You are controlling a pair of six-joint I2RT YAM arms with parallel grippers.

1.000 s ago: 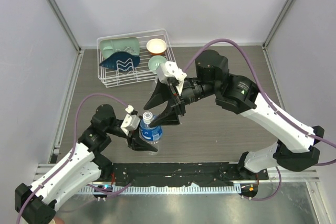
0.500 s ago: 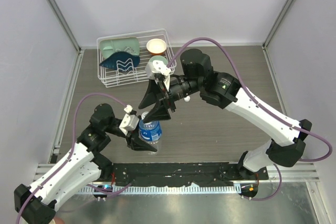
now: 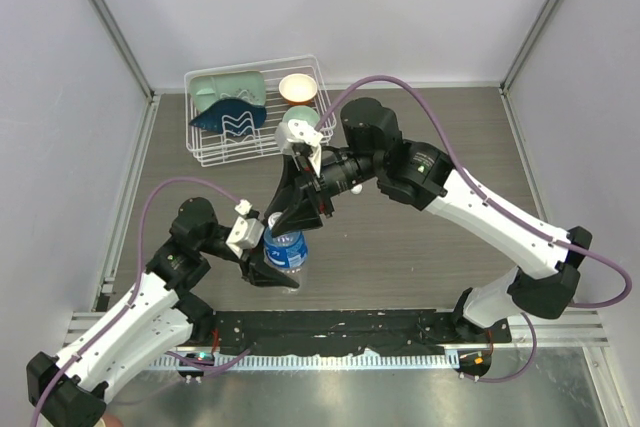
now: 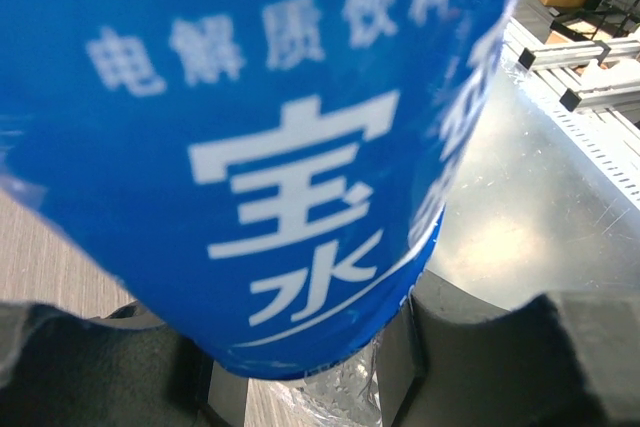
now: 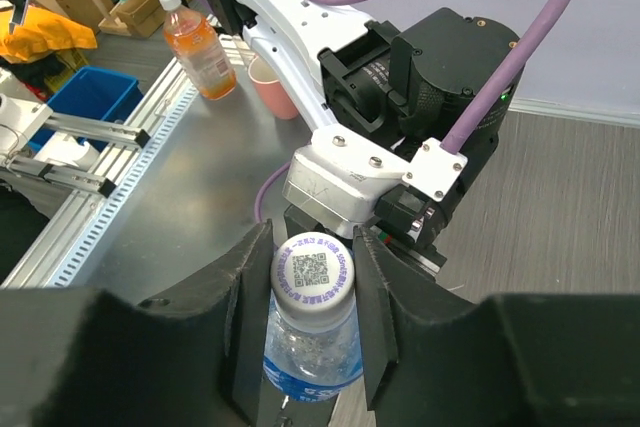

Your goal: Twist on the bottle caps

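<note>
The blue-label bottle (image 3: 288,253) is held upright in the air above the table's front left. My left gripper (image 3: 278,269) is shut on its body; in the left wrist view the blue label (image 4: 250,147) fills the frame between the dark fingers (image 4: 470,357). A white bottle cap (image 5: 313,267) with a printed code sits on the bottle's neck. My right gripper (image 5: 313,292) reaches in from the side, its jaws pressed against both sides of the cap. From above, the right gripper (image 3: 286,219) covers the bottle's top. The plain bottle is out of view; the second cap lies on the table, partly hidden by my right wrist.
A white wire rack (image 3: 205,152) at the back left holds pale green bowls (image 3: 228,87), a cream bowl (image 3: 298,88) and a blue item. The metal rail (image 3: 330,357) runs along the near edge. An orange bottle (image 5: 200,47) and a pink cup stand beyond the table.
My right arm has swung left and lowered over the bottle. Its jaws, open wide a second ago, have closed in around the cap. The left arm and bottle have stayed put.
</note>
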